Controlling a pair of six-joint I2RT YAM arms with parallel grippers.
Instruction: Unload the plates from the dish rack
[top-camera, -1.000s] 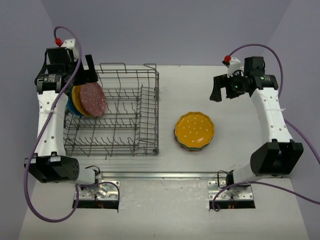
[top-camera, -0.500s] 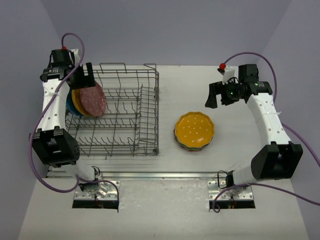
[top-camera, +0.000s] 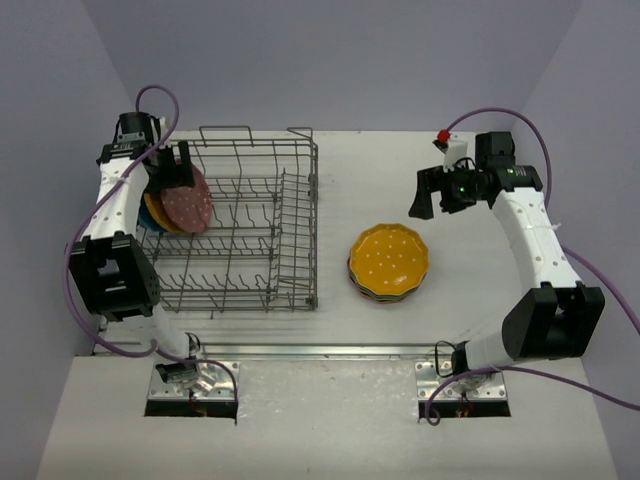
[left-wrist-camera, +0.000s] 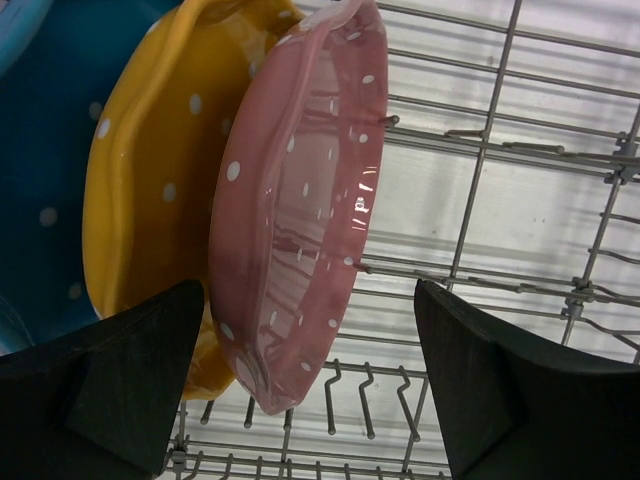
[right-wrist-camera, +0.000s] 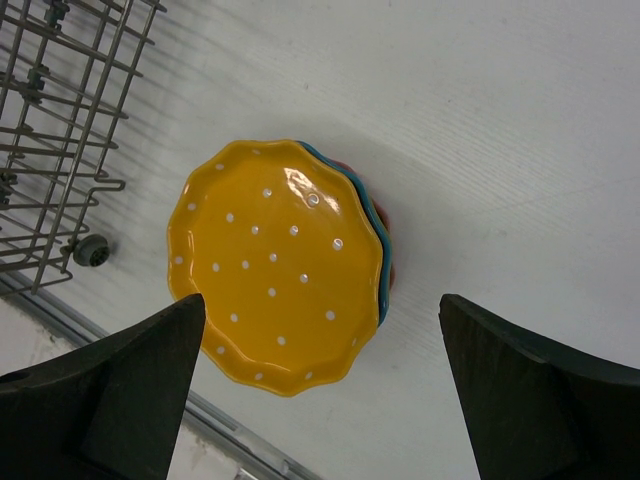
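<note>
The grey wire dish rack (top-camera: 250, 270) stands on the left. At its far left end a pink plate (top-camera: 187, 200), an orange-yellow plate (top-camera: 153, 203) and a blue plate stand on edge. My left gripper (top-camera: 170, 163) is open just above them. In the left wrist view the pink plate's rim (left-wrist-camera: 300, 210) sits between the spread fingers (left-wrist-camera: 110, 390), in front of the yellow plate (left-wrist-camera: 150, 160) and the blue plate (left-wrist-camera: 50, 130). A stack of plates topped by an orange-yellow one (top-camera: 389, 259) lies on the table. My right gripper (top-camera: 432, 192) is open and empty above the stack (right-wrist-camera: 275, 265).
The rack's raised wire sides (top-camera: 300, 215) and upright tines (left-wrist-camera: 345, 395) surround the standing plates. The rack's corner (right-wrist-camera: 60, 130) shows left of the stack. A metal rail (top-camera: 320, 350) runs along the table's near edge. Purple walls close the back and sides.
My left gripper has moved down toward the pink plate's top edge. My right gripper has shifted slightly left and lower above the stack.
</note>
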